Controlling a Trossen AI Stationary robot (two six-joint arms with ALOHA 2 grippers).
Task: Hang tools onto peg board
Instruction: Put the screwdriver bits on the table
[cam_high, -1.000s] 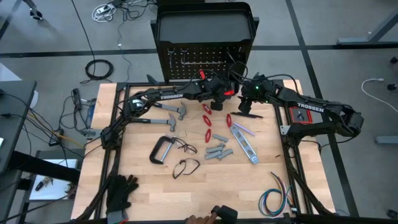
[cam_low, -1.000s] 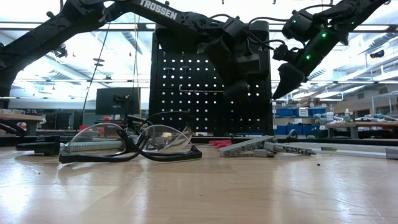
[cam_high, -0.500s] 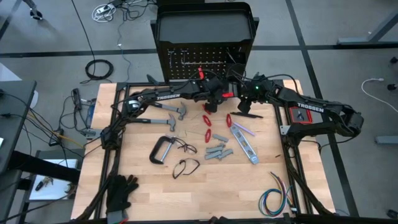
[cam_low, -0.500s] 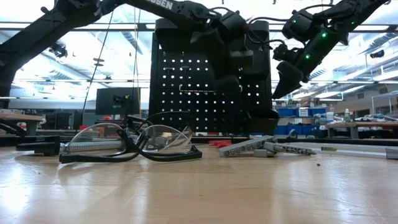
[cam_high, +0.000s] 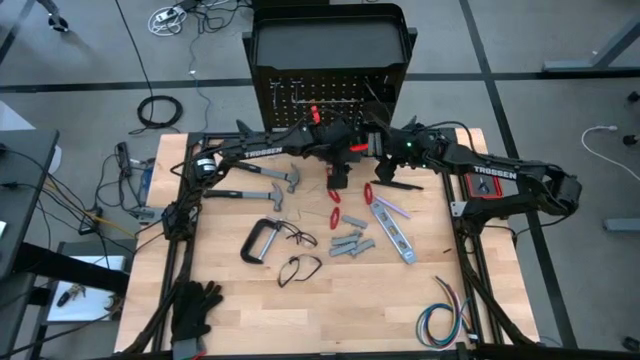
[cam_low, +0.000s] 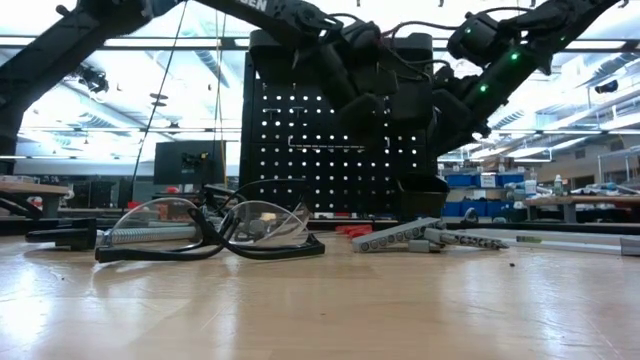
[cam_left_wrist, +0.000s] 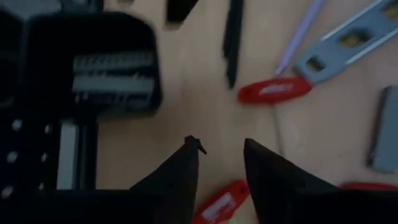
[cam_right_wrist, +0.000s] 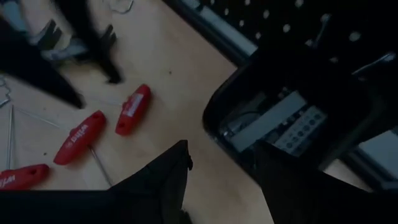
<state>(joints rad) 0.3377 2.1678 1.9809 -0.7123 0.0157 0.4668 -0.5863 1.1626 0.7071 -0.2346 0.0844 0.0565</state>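
Note:
The black peg board (cam_high: 328, 95) stands upright at the table's far edge, with a small black bin (cam_low: 420, 190) in front of it that holds grey metal pieces (cam_right_wrist: 283, 121). My left gripper (cam_left_wrist: 221, 165) hovers open over the table in front of the board, above a red-handled tool (cam_left_wrist: 219, 203). My right gripper (cam_right_wrist: 221, 168) is just right of it, gripping the bin (cam_right_wrist: 292, 106). The left one holds nothing. Hammers (cam_high: 268, 180), a C-clamp (cam_high: 262, 240), red-handled tools (cam_high: 335, 196), a silver bar (cam_high: 395, 232) and grey pieces (cam_high: 350, 245) lie flat on the table.
Safety glasses (cam_high: 300, 268) lie near the table's middle, black gloves (cam_high: 195, 305) at the near left corner and a coloured wire bundle (cam_high: 440, 320) at the near right. Both arms crowd the strip in front of the board.
My left gripper has drawn toward the table's left away from the bin, and rolled about its own line. My right gripper has rolled slightly and otherwise kept its place.

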